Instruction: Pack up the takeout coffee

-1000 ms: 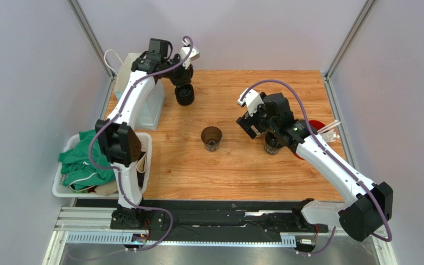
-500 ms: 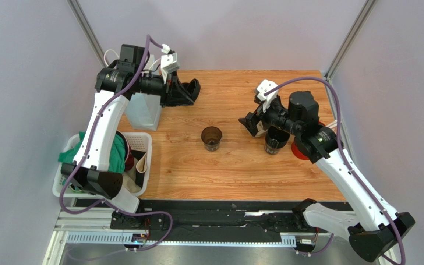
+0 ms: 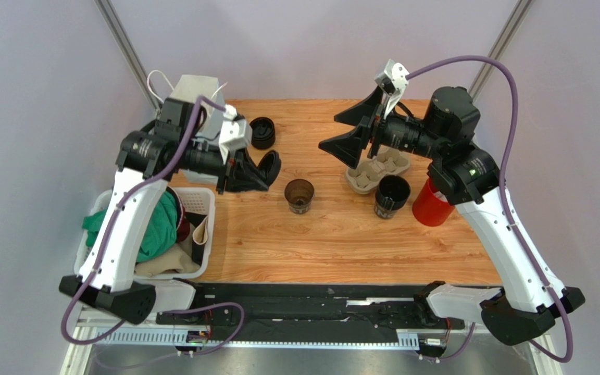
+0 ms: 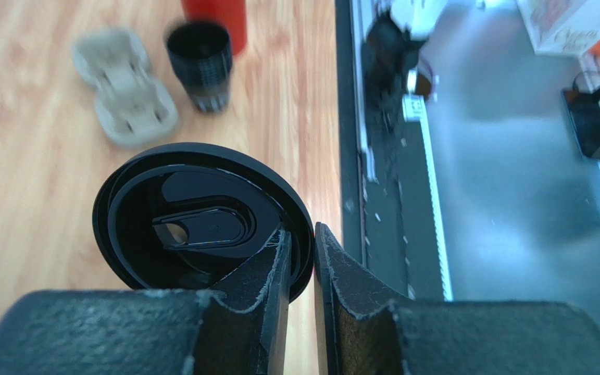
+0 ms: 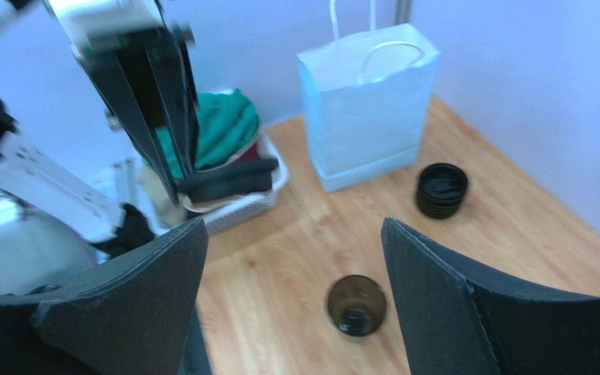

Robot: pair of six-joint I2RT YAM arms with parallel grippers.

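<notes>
Left wrist shows your left tool (image 4: 301, 258) clamped on a lid (image 4: 193, 226), right tool (image 5: 294, 234) apart and empty; next, pass that lid to the right tool.

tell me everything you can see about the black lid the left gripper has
The lid is a round, glossy black disc, plastic by the look, with a raised rim around a sunken centre that has an oval recess and a small drink hole. It sits on no cup: it is held in the air over the wooden table, tilted with that face toward the left wrist camera. The left gripper pinches its rim at one edge, a finger on each side of the rim wall. Nothing else touches it.
</notes>
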